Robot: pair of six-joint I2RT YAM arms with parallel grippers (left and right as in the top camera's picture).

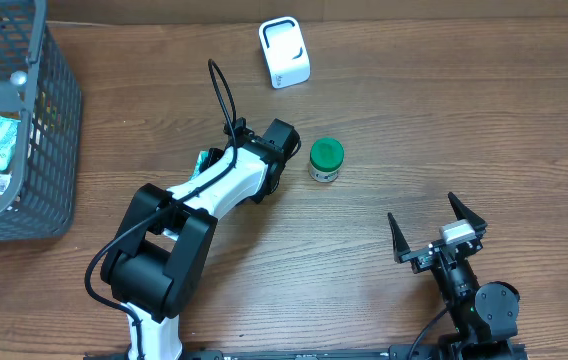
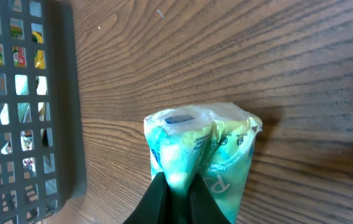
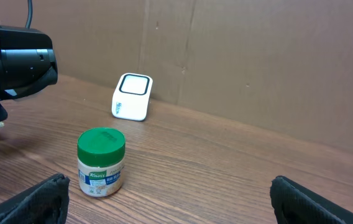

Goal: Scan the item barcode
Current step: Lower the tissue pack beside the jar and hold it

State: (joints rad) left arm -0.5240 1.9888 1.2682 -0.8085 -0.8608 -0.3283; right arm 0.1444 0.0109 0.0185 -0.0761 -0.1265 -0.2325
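A teal and green plastic packet (image 2: 201, 143) is pinched at its near end by my left gripper (image 2: 178, 180), which is shut on it just above the wooden table. From overhead only a teal sliver of the packet (image 1: 204, 160) shows beside the left arm (image 1: 234, 180); the fingers are hidden beneath it. The white scanner (image 1: 284, 52) stands at the back of the table, also in the right wrist view as the scanner (image 3: 132, 96). My right gripper (image 1: 436, 235) rests open and empty near the front right, its fingertips (image 3: 40, 199) spread wide.
A jar with a green lid (image 1: 326, 160) stands right of the left wrist, and the jar (image 3: 100, 162) is ahead of the right gripper. A dark wire basket (image 1: 24, 130) with several packets fills the far left, close to the held packet (image 2: 27, 112). Cardboard walls the back.
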